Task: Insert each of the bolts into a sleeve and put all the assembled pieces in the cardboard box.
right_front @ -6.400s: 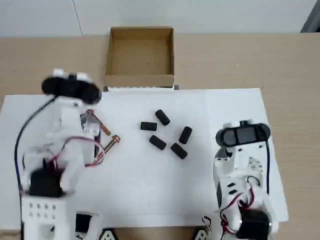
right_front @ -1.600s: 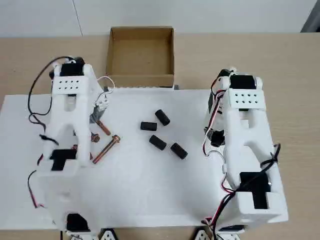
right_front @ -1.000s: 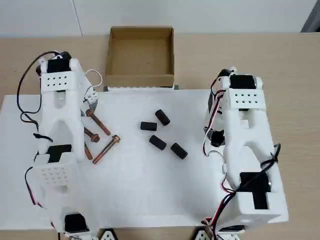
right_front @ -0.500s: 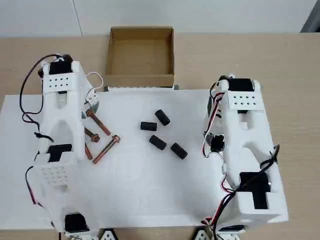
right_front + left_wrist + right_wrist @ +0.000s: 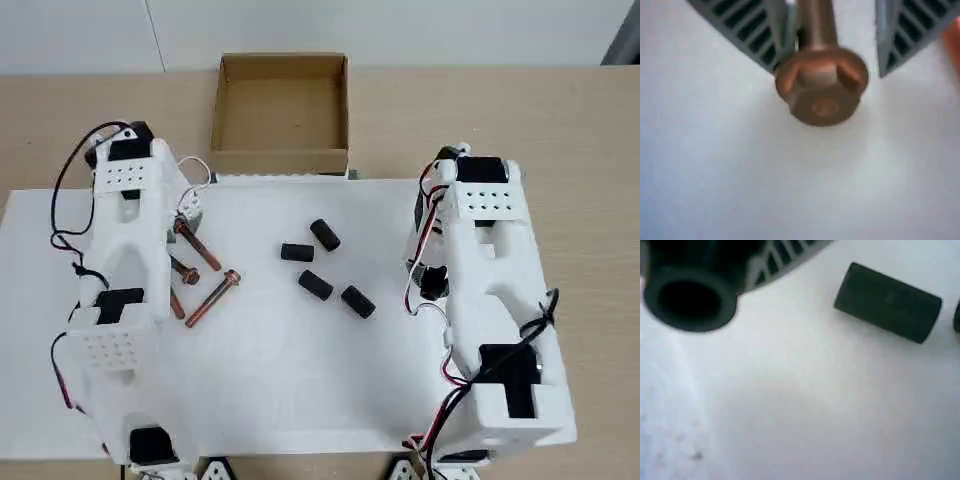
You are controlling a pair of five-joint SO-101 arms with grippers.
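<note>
Several copper bolts lie at the left of the white sheet; the nearest [image 5: 198,245] [image 5: 822,90] lies between the fingers of my left gripper [image 5: 187,213] [image 5: 832,60], which is open astride its shaft, one finger [image 5: 755,35] touching it and the other apart. More bolts [image 5: 212,298] [image 5: 180,268] lie close by. My right gripper [image 5: 430,280] [image 5: 695,280] is shut on a black sleeve [image 5: 690,302] just above the sheet. Several loose sleeves [image 5: 324,234] [image 5: 297,252] [image 5: 316,285] lie mid-sheet, the closest [image 5: 358,301] [image 5: 887,302] left of the right gripper.
The open cardboard box [image 5: 283,160] stands at the back, just beyond the white sheet [image 5: 300,390]. Both arm bodies take up the left and right sides of the sheet. The wooden table [image 5: 580,120] surrounds it.
Both arms unfolded from rest and reached forward; one sleeve left the sheet into the right gripper. In the last half second the left gripper shifted slightly right over the bolt.
</note>
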